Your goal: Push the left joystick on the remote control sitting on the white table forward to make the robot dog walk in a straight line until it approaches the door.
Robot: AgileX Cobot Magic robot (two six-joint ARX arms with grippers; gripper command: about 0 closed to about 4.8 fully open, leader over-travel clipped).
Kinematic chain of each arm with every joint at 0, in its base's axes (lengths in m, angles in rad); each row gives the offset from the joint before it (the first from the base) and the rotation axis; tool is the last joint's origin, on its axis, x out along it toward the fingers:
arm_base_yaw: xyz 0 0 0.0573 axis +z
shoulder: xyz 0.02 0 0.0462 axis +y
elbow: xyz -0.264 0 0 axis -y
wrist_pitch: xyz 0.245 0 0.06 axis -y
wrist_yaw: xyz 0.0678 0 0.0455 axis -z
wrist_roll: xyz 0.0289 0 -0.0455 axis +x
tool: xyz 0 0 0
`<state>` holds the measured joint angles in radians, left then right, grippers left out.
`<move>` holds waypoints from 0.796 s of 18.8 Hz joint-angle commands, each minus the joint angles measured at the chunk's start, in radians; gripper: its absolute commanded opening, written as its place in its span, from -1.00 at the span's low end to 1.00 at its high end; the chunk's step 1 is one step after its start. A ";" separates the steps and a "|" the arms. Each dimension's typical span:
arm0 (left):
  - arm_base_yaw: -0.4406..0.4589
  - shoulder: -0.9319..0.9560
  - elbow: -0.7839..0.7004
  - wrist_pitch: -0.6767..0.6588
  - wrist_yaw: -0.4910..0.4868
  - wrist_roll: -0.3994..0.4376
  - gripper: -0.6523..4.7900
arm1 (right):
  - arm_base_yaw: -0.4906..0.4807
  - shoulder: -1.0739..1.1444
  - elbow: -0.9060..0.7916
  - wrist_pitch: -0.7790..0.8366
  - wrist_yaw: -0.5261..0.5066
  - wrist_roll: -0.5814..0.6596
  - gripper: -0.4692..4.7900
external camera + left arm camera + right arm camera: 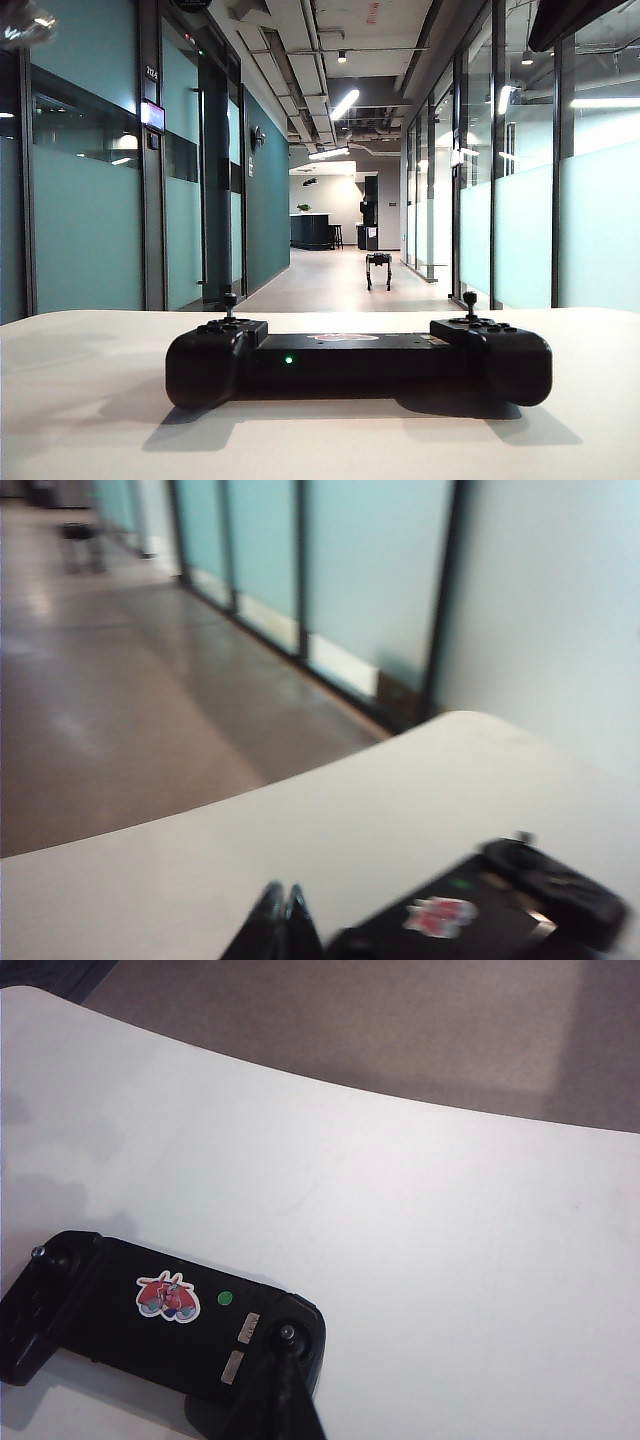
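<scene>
The black remote control (350, 358) lies on the white table (90, 400), its green light lit. The left joystick (230, 300) stands upright with nothing touching it, as does its twin (469, 298). Far down the corridor stands the robot dog (378, 270). My left gripper (285, 898) is shut and empty, hovering over the table beside the remote control (470, 915); this view is blurred. My right gripper (285, 1355) is shut and empty, raised above the remote control (150, 1320) and lined up with the right joystick (287, 1333). The left joystick (40, 1253) sits at the remote's far end.
Teal glass partitions (90, 210) and frosted panels (600, 220) line both sides of the corridor. The floor begins past the table's curved far edge (400, 1095). Dark arm parts (575, 20) hang at the exterior view's top corners.
</scene>
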<state>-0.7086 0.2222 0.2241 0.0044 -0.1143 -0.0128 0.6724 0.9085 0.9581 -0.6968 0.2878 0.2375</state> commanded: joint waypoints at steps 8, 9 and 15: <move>0.563 -0.162 -0.062 0.002 0.182 0.004 -0.78 | 0.001 -0.003 0.005 0.021 0.005 -0.003 -0.82; 0.602 -0.188 -0.074 -0.017 0.182 0.004 -0.78 | 0.001 -0.003 0.004 0.020 0.005 -0.003 -0.82; 0.692 -0.218 -0.117 -0.035 0.179 0.005 -0.78 | 0.000 -0.003 0.004 0.020 0.006 -0.003 -0.82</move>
<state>-0.0204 0.0040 0.1078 -0.0490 0.0635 -0.0124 0.6731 0.9085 0.9581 -0.6941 0.2878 0.2375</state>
